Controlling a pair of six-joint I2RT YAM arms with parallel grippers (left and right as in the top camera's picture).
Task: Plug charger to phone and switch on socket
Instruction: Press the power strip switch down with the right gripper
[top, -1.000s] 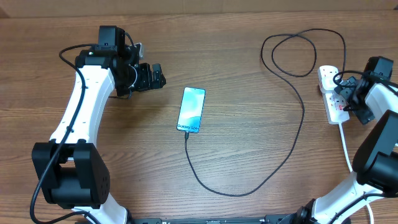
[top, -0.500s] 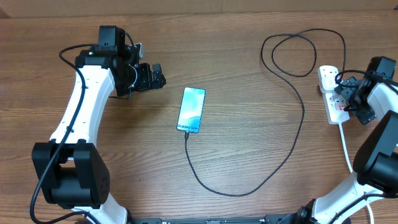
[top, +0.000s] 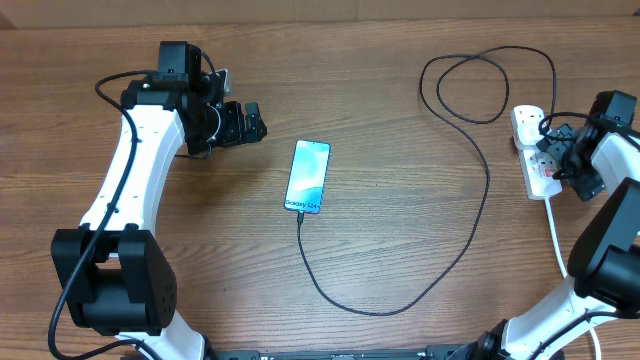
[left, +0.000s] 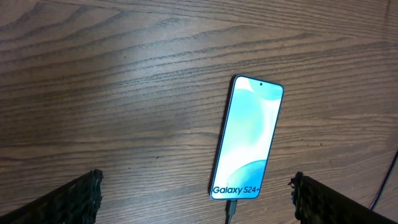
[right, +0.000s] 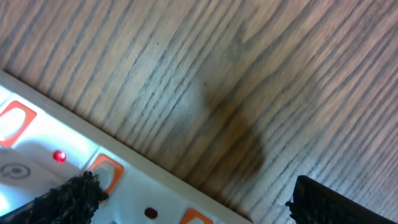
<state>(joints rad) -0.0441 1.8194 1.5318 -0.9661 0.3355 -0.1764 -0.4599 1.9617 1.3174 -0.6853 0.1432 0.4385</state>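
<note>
**benchrat:** Where's everything sitting? Mostly curious what's actually plugged into what.

**yam_fan:** The phone (top: 308, 176) is flat on the wooden table (top: 400, 100), about mid-table, screen up and lit blue-to-white with "Galaxy S24+" along its near edge. The charger (top: 470, 230) has its small black tip right at the middle of that near edge, touching it, so it looks seated in the port. From there the thin black cable swings in a big curve toward the right, makes a loop at the far side and heads to the socket (top: 535, 150).

**benchrat:** And is the plug in the strip?

**yam_fan:** The cable ends at the strip's far end, but the gripper's black parts crowd that spot, so I can't tell how deep the plug sits. The right wrist view shows the white strip close up, with orange-red framed switches and one small red dot glowing. Its thick white cord (top: 553, 230) runs off toward the near edge of the table.

**benchrat:** Grippers?

**yam_fan:** The left gripper (top: 245, 122) is off to the phone's left and farther back, well apart from it. Its jaws are spread wide with nothing between them. The right gripper (top: 556, 150) is right over the socket, jaws just as wide. One finger (right: 68, 199) hangs over the strip's white top and the other is over bare wood. It isn't gripping anything.
</note>
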